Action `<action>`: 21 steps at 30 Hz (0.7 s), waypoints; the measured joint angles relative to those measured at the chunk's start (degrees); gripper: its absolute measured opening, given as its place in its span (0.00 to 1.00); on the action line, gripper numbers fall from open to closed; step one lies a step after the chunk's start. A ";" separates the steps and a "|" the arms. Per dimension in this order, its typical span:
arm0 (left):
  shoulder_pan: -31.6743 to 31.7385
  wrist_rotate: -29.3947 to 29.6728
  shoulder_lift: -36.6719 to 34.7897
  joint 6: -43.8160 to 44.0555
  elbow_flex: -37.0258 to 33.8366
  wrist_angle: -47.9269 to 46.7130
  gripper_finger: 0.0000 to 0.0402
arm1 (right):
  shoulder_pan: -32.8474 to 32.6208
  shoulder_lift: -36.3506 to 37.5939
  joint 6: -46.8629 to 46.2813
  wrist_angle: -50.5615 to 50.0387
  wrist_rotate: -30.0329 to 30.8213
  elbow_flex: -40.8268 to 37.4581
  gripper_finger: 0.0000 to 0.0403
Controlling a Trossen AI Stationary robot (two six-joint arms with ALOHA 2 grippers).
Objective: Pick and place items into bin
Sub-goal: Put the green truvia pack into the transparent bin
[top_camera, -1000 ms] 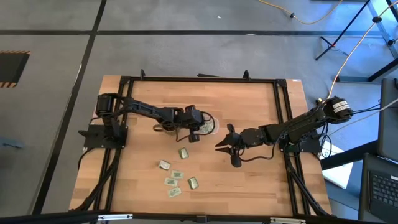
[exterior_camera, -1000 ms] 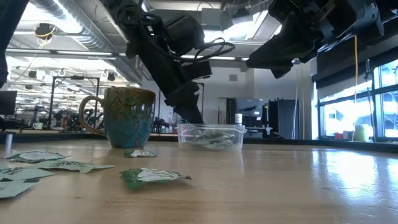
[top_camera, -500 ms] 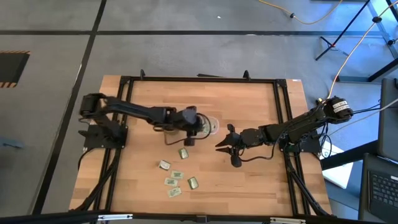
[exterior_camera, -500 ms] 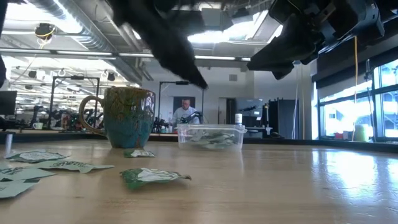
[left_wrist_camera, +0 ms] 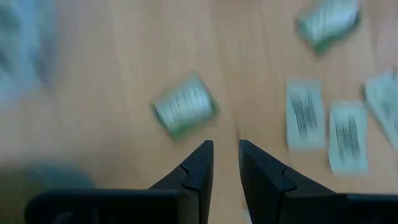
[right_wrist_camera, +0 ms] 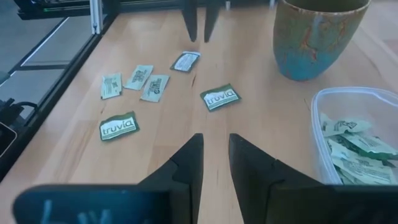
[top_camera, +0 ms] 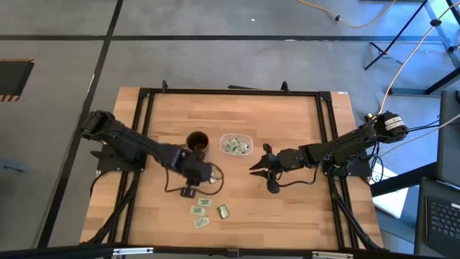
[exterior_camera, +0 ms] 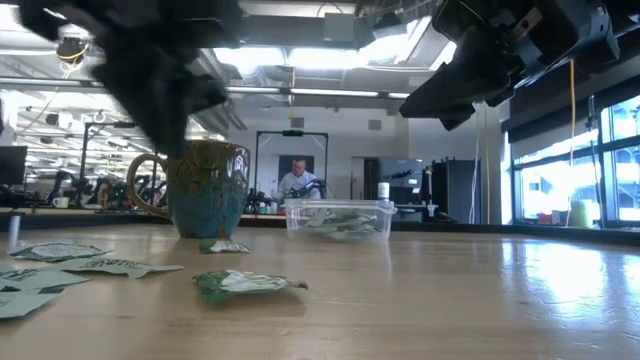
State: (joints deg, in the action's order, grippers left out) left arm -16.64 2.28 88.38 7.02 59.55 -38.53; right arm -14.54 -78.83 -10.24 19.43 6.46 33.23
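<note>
- Your left claw (left_wrist_camera: 225, 163) hangs low over the wooden desk (top_camera: 287, 122) among the loose packets, its fingers set to a narrow gap and holding nothing.
- Just ahead of its tips lies one small flat green-and-white paper packet (left_wrist_camera: 184, 111), flat on the wood; a few more packets (top_camera: 204, 211) lie scattered close by toward the desk's near edge.
- Expect these to be very light, thin and limp, with little to grip from above. I would pinch across the short width, tips pressed to the wood, and close gently, since paper this thin may slide or buckle.
- The small shallow clear plastic bin (top_camera: 236, 144) sits mid-desk beside the round brown-and-teal mug (top_camera: 197, 140), already holding a heap of packets.
- The bin looks light enough to shift if nudged, so release from above it.
- Your right claw (top_camera: 256, 167) waits right of the bin, fingers narrowly parted and empty.
</note>
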 joint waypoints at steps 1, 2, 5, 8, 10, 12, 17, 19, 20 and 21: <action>-1.22 0.17 0.28 2.25 -0.06 -1.71 0.18 | 0.02 0.00 0.00 0.01 0.00 0.00 0.20; -2.51 0.40 0.64 4.02 -0.01 -2.05 0.18 | 0.02 0.00 0.00 -0.05 0.00 0.00 0.20; -6.69 2.67 0.89 8.95 0.00 -6.91 0.18 | 0.02 0.00 0.04 0.12 0.00 0.00 0.20; -9.81 4.82 1.13 15.00 0.00 -9.31 0.17 | 0.13 0.00 0.02 0.01 0.00 0.00 0.20; -11.17 5.56 1.11 19.19 -0.04 -9.66 0.17 | 0.15 0.00 0.00 -0.03 0.00 0.00 0.20; -11.71 5.51 1.07 22.49 -0.65 -8.64 0.17 | 0.17 0.00 0.04 -0.17 0.00 0.00 0.20; -11.61 5.35 1.08 27.79 -5.47 -5.03 0.20 | 0.17 0.00 -0.04 0.00 0.00 0.00 0.20; -11.34 4.70 1.09 28.44 -7.47 -2.96 0.21 | 0.17 0.00 -0.05 0.04 0.00 0.00 0.20; -11.24 4.25 1.09 28.46 -8.16 -1.77 0.22 | 0.17 0.00 -0.08 0.08 0.01 0.00 0.20; -11.11 3.98 1.09 28.46 -8.66 -0.86 0.22 | 0.17 0.00 -0.07 0.07 0.00 0.00 0.20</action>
State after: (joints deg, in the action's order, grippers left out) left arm -27.75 6.26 89.47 35.47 50.88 -39.39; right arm -14.37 -78.83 -10.31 19.49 6.46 33.23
